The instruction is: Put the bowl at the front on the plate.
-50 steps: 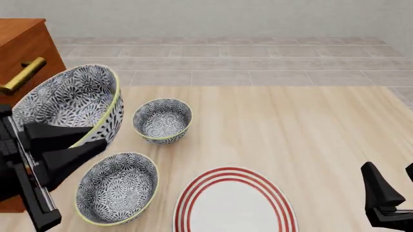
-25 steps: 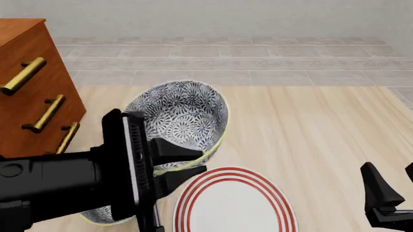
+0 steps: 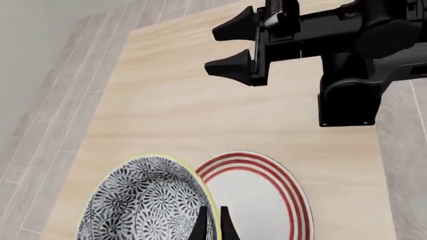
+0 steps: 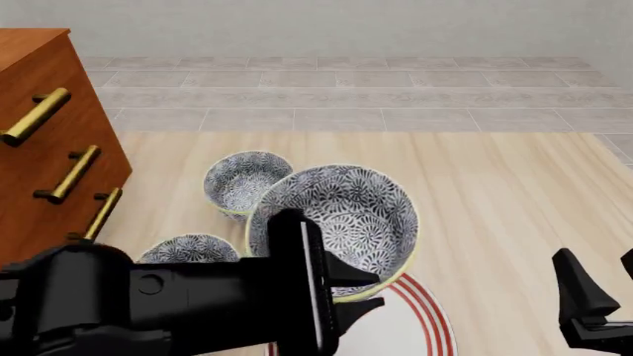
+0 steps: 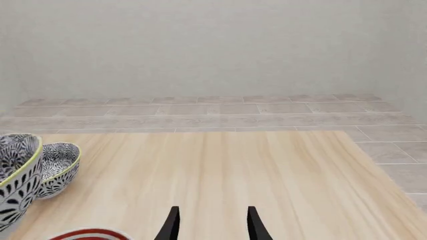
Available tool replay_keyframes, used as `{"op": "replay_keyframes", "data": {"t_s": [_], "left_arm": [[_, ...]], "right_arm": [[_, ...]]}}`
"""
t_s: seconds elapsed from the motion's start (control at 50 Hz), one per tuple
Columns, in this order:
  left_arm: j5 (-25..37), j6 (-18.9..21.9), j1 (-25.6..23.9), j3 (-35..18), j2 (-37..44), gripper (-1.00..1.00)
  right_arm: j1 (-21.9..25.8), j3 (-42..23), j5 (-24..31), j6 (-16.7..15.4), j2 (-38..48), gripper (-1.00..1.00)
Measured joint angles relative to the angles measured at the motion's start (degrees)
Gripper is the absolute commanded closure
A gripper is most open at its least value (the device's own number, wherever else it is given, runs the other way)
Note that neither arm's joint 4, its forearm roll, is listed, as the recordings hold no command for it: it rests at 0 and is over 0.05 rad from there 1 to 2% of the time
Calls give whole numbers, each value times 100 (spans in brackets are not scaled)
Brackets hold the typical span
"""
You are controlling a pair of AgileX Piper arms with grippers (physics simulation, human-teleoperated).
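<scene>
A black-and-white floral bowl (image 4: 342,215) with a yellow-green rim hangs tilted over the far left part of the red-ringed white plate (image 4: 428,317). My left gripper (image 4: 361,291) is shut on its near rim. In the left wrist view the fingertips (image 3: 202,226) pinch the bowl (image 3: 147,200) rim, and the bowl overlaps the plate (image 3: 267,195) edge. I cannot tell whether the bowl touches the plate. My right gripper (image 4: 601,288) stands open at the table's front right, away from both, with nothing between its fingers (image 5: 172,222).
Two look-alike bowls stay on the table: one at the back (image 4: 242,182) and one front left (image 4: 188,248), partly hidden by my left arm. A wooden dresser (image 4: 50,148) with brass handles stands at the left. Tiled floor lies beyond the table's far edge.
My left arm swung right with the bowl, from beside the dresser to over the plate. The right arm has not moved.
</scene>
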Motion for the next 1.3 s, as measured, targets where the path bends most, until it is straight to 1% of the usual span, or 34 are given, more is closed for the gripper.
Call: {"op": "replay_keyframes", "data": {"t_s": [0.16, 0.46, 0.8, 1.02, 1.3], "left_arm": [[-306, -131, -22, 123, 342, 100], [-1012, -372, 118, 451, 958, 100], [-1641, -745, 129, 673, 1447, 100], [-1790, -941, 33, 741, 1564, 100], [-1659, -1119, -182, 771, 1434, 100]], "right_arm": [[4, 1, -17, -3, 20, -100], [15, 1, -20, -37, 40, -100], [17, 3, -35, -36, 64, -100], [22, 6, -68, -31, 93, -100], [30, 8, -118, -27, 140, -100]]}}
